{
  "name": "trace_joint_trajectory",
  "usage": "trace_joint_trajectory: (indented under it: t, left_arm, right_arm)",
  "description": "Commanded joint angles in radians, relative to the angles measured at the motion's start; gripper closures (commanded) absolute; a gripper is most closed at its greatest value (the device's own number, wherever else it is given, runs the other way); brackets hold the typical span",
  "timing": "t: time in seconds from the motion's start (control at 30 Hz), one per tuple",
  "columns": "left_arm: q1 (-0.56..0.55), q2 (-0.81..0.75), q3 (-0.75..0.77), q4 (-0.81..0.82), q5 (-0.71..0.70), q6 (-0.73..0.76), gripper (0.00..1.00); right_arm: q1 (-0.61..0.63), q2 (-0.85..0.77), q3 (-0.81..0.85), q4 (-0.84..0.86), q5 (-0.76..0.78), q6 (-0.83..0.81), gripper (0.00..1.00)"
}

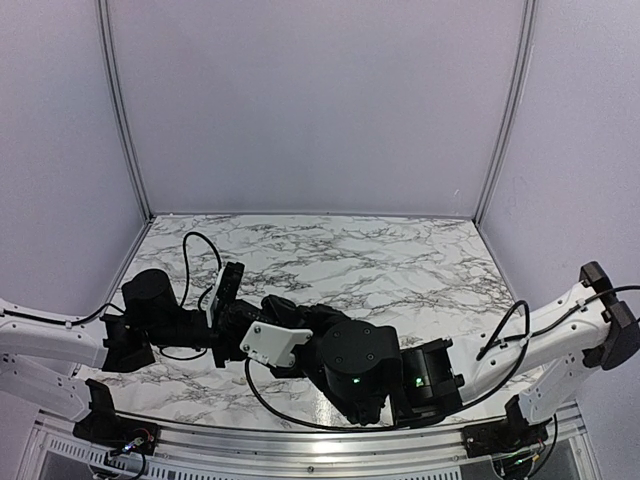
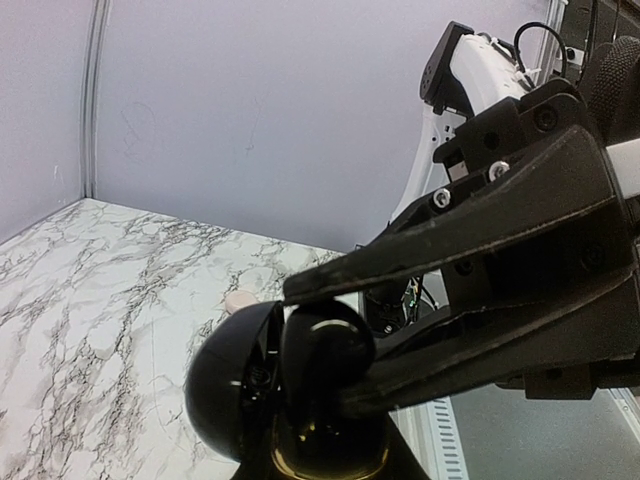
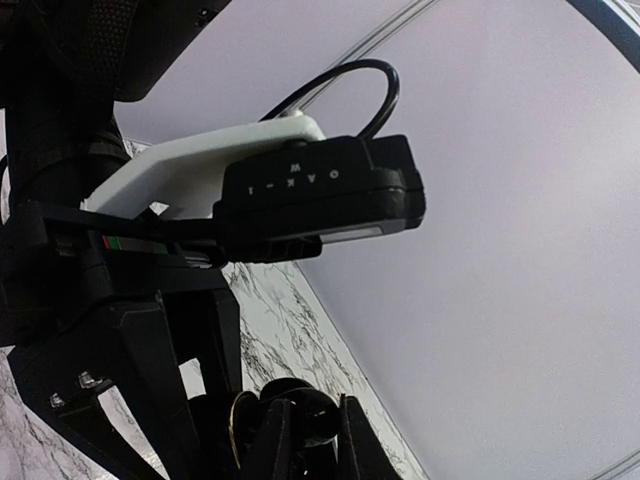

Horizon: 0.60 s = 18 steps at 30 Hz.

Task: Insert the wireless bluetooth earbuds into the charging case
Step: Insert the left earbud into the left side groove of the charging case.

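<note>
Both grippers meet over the near left of the table. My left gripper [image 1: 232, 325] and right gripper [image 1: 264, 322] both grip a glossy black round hinged object [image 2: 230, 385] with a gold rim, held above the marble. In the right wrist view my right gripper [image 3: 315, 432] is shut on its rounded black half [image 3: 318, 415]. In the left wrist view the right gripper's fingers [image 2: 400, 385] clamp that half from the right. A small cream-pink piece lies on the table behind it, mostly hidden. No earbuds show.
The marble table [image 1: 400, 260] stretches to the back and right, with pale walls around it. The left arm's wrist camera [image 3: 320, 195] hangs close above my right gripper. The table's near rail [image 2: 445, 440] is just below the held object.
</note>
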Motion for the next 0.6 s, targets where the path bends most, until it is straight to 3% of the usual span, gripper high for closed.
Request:
trace_joint_trajectory:
  t: [0.0, 0.57]
  left_arm:
    - [0.0, -0.002, 0.029, 0.059, -0.014, -0.012, 1.0]
    - [0.021, -0.023, 0.017, 0.069, -0.023, -0.02, 1.0]
  right_arm:
    - [-0.005, -0.007, 0.011, -0.009, -0.005, 0.036, 0.88]
    - [0.002, -0.028, -0.009, -0.061, -0.028, 0.085, 0.78]
